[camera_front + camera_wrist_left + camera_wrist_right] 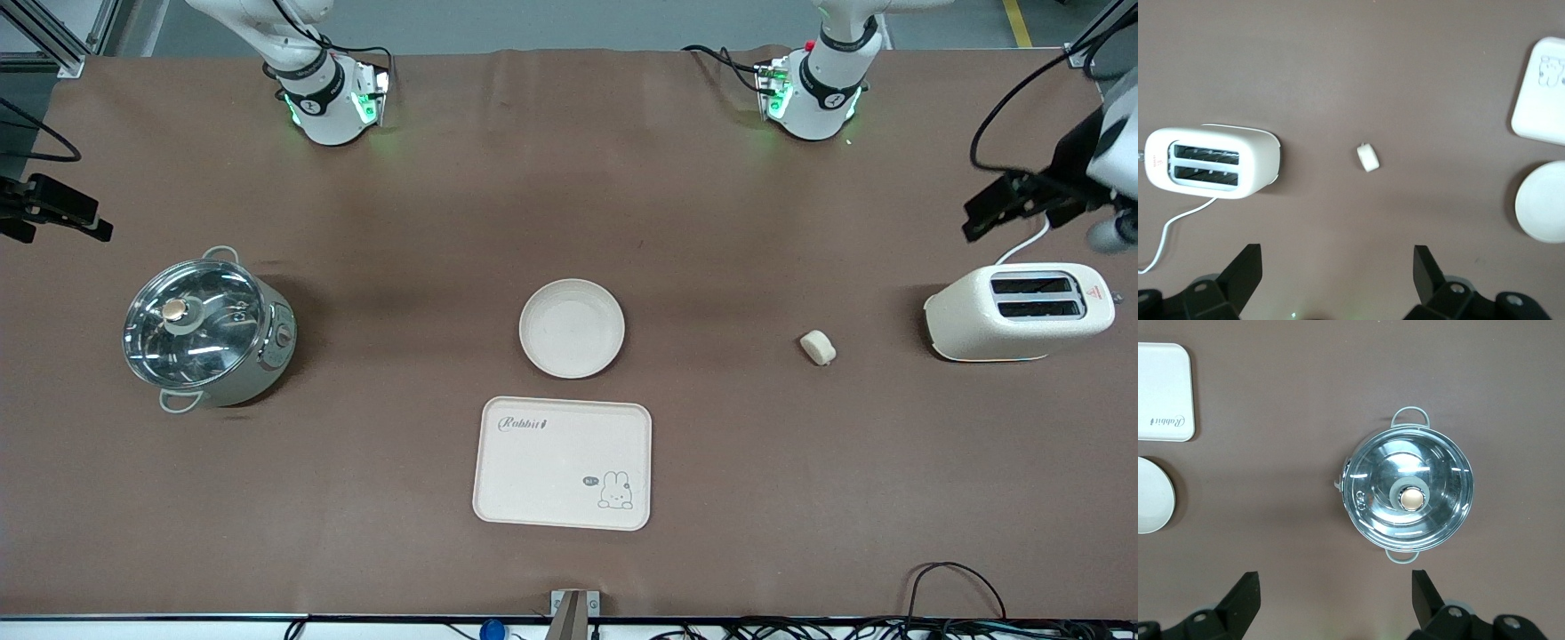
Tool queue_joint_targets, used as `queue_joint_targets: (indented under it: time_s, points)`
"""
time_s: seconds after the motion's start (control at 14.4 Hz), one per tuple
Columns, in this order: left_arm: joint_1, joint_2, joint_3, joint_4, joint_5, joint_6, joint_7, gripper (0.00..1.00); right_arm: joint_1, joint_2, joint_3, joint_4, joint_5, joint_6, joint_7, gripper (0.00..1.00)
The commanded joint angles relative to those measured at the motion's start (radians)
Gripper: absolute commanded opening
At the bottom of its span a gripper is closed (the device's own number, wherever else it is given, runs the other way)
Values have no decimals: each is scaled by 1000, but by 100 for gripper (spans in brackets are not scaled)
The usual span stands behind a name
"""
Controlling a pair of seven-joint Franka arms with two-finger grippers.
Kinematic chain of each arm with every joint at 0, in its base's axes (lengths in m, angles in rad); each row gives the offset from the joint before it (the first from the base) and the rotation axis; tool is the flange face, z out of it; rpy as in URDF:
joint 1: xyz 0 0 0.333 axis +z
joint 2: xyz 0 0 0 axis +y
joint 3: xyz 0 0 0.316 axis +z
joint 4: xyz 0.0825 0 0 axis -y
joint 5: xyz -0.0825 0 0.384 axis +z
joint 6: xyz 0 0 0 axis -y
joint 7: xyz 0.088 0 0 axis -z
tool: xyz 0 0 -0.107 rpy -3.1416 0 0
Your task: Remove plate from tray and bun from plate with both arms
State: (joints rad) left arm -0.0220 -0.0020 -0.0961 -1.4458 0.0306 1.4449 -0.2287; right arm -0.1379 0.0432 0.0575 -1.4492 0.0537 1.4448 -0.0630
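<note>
Left gripper: held high over the table at the left arm's end, fingers spread wide apart, nothing between them. Bun seen past the fingertips, roughly in line with the gap between the fingers, lying on the bare table, well apart from them. White toaster with two empty slots seen off to one side of the fingers, its white cord trailing on the table.

Right gripper: held high over the right arm's end of the table, fingers likewise wide apart and empty. Steel pot with glass lid seen past the fingertips, closer to one finger than to the other, not touched.

Plate: flat on the table near its middle, empty, just beside the tray and farther from the front camera than the tray, small gap between them. Tray empty, rabbit drawing in one corner.

Bun: between plate and toaster, nearer the toaster, touching neither.

Pot: toward the right arm's end, well apart from the plate.

Both arms moving, no contact with any item.
</note>
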Motion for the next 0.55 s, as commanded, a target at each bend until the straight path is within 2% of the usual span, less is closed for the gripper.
queue_joint_targets:
  time_s: [0.0, 0.14, 0.21, 0.49]
  points:
    - [-7, -109, -7, -118, -24, 6, 34, 100, 4, -93, 5, -28, -8, -20, -1, 100]
    - [-27, -195, -5, -221, -26, 23, 38, 100, 1, -135, 2, -39, -8, -50, -1, 100]
    - [-29, -223, -5, -243, -24, 11, 57, 100, 0, -140, 2, -39, -8, -58, 0, 100]
    - [-22, -216, -4, -219, -21, 5, 150, 100, 4, -137, 4, -37, -9, -58, 0, 100]
